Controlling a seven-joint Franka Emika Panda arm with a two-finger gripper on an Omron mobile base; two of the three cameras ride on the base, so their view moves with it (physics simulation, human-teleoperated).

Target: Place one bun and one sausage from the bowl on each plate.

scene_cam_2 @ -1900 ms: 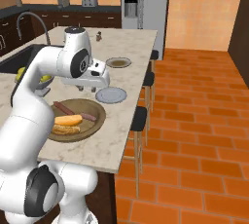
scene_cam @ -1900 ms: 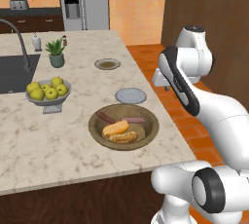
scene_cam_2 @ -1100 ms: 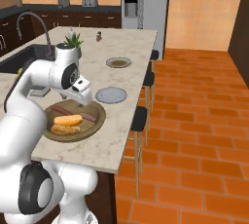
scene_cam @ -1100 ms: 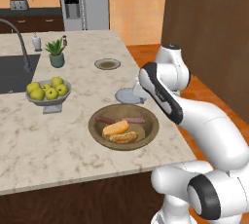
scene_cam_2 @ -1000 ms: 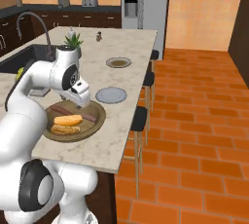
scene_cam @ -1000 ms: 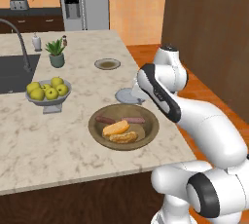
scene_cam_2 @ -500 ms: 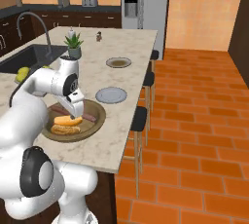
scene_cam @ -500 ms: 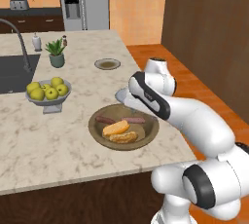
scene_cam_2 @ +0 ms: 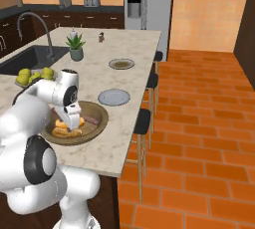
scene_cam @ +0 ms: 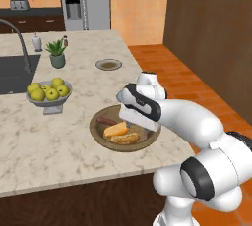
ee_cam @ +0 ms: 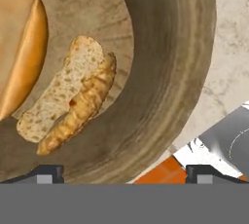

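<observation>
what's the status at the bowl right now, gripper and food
Gripper open, empty, low over the wooden bowl. Buns and two sausages in the bowl. Both plates bare. Nothing blocking the buns.

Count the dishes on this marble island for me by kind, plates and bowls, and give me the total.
Round flat plates: 2
Wide brown wooden bowl: 1
Grey footed bowl of yellow-green apples: 1
Total: 4
</observation>
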